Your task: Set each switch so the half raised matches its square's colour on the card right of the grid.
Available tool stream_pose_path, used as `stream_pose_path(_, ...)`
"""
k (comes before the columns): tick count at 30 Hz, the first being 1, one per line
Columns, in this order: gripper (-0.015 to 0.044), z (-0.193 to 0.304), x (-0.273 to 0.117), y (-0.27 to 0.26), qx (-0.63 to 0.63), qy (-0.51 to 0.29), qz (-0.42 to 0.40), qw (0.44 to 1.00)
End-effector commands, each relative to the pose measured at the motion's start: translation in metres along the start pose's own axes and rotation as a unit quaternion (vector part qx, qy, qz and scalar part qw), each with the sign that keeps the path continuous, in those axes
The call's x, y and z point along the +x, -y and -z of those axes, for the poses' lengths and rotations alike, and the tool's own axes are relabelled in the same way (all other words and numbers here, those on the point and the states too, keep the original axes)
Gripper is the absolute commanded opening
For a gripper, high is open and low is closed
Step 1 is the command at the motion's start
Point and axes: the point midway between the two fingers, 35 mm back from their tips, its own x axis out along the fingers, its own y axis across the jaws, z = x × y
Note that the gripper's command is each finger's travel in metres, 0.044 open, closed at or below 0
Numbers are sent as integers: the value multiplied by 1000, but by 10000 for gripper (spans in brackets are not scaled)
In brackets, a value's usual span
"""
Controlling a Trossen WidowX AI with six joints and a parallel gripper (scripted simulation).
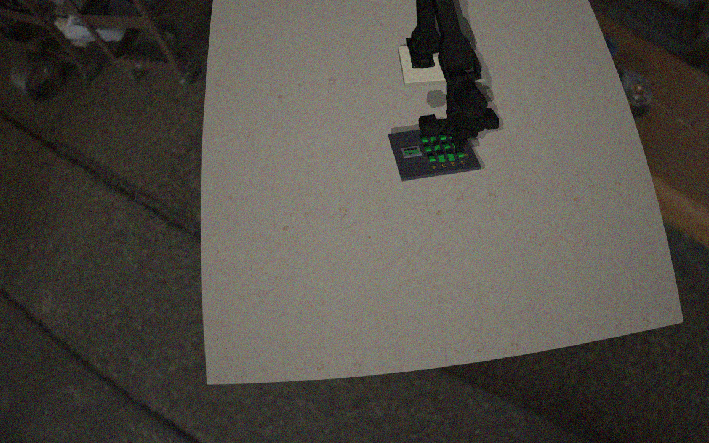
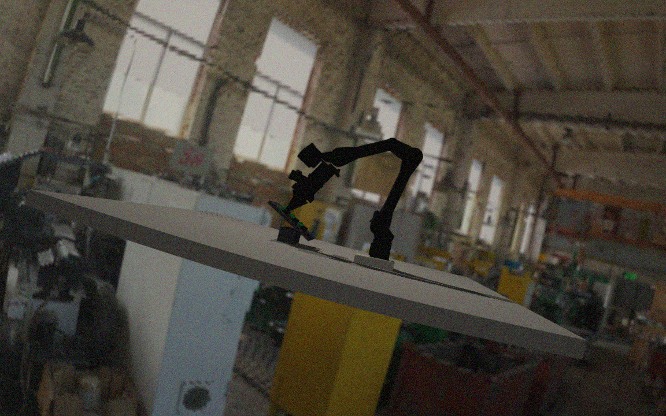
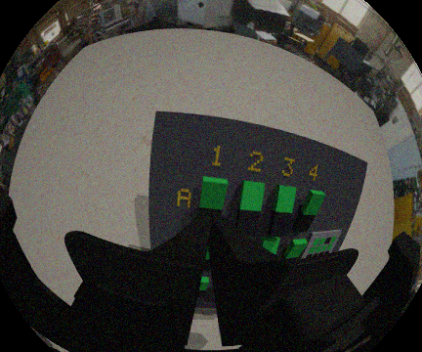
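Now hand (image 3: pixel 213 235) pinched together, empty, tips low over panel (image 3: pixel 172 156) nr switch col 1.
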Motion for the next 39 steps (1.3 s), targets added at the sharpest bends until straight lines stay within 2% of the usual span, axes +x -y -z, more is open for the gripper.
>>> stream_pose_path(1, 0, -1, -10, 0, 0, -3, 0, 1000)
stream_pose_path(4, 0, -2, -53, 0, -2, -14, -1, 1000)
stream_pose_path(6, 0, -1, -64, 0, -2, -16, -1, 1000)
stream_pose_path(11, 0, -1, -64, 1, -2, -16, -1, 1000)
stream_pose_path(16, 0, -1, -64, 24, -3, -16, 0, 1000)
stream_pose_path(21, 0, 1, -29, 24, -3, -2, 0, 1000)
stream_pose_path(39, 0, 1, -11, 24, -3, -2, 0, 1000)
